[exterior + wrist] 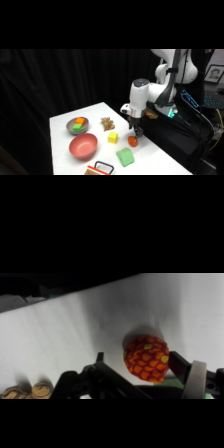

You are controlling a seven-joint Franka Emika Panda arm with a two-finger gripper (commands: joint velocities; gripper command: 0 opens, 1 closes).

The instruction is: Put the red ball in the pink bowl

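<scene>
The white bench point(150, 162) stands before dark curtains. The gripper point(135, 134) hangs spread above the red ball point(132, 141), which rests on the bench near its right edge, well apart from the pink bowl point(83, 146).

Sitting on the white table point(62, 122) are two bowls, one pink bowl point(83, 146) and one grey bowl point(77, 125); one red ball point(132, 141); one yellow block point(113, 137); one green block point(125, 157); one brown object point(106, 123).
</scene>
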